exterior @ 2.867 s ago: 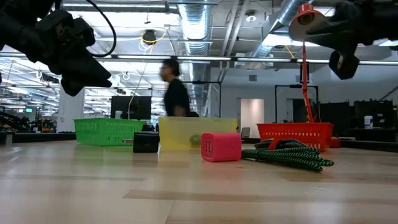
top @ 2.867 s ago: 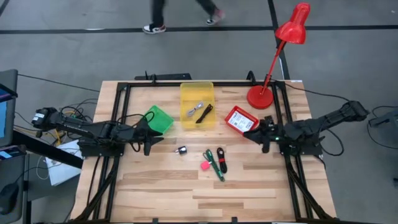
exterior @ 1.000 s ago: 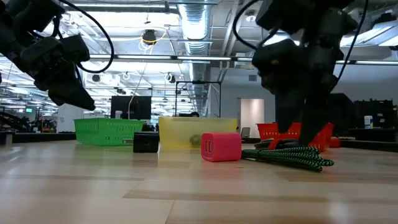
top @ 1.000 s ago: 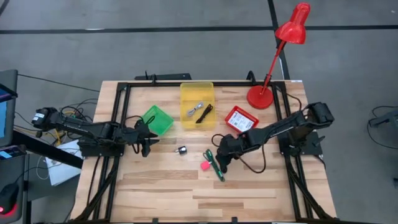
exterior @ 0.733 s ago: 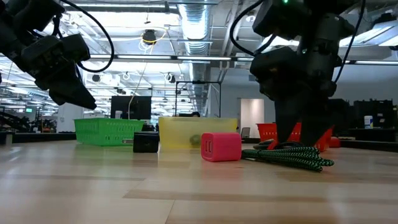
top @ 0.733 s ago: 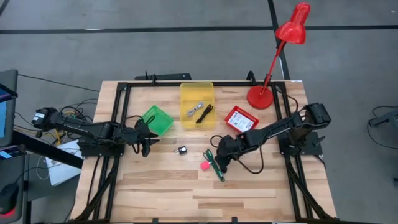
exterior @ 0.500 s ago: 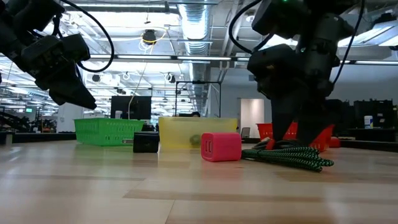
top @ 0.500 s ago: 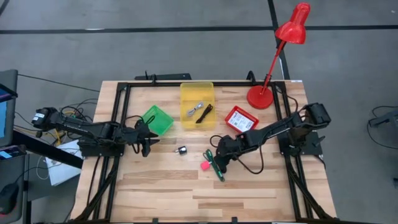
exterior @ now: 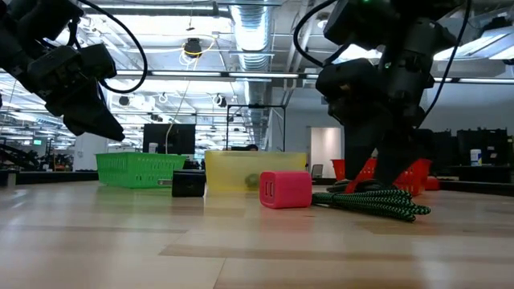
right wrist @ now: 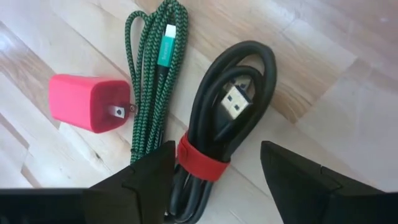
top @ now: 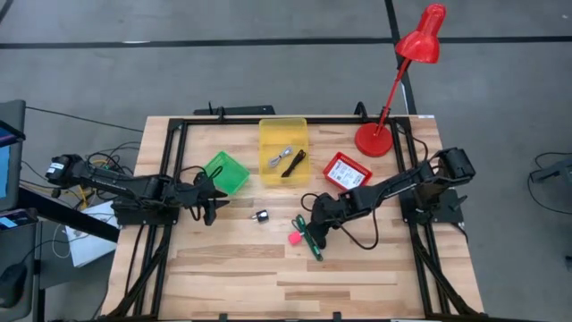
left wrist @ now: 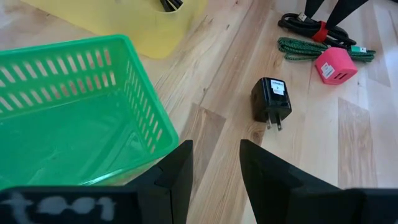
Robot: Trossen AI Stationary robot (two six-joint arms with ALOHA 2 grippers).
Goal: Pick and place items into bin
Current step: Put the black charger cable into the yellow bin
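Table (top: 232, 268) was pale wood planks, smooth satin finish. Green cable (right wrist: 152, 81) had a woven braided jacket; black cable (right wrist: 239, 99) was smooth rubbery, slight sheen, matt red strap. Pink charger (right wrist: 84, 102) matt plastic, metal prongs. Green basket (left wrist: 68, 118) glossy slotted plastic, yellow bin (top: 282, 150) translucent plastic

A large industrial lab or workshop hall. Exposed silver ducts (exterior: 255, 32) and pipes run under a high ceiling with strip lights, and the floor (top: 268, 72) is bare grey concrete marked with black lines. A wooden surface (top: 232, 259) sits in a black metal frame (top: 179, 125)
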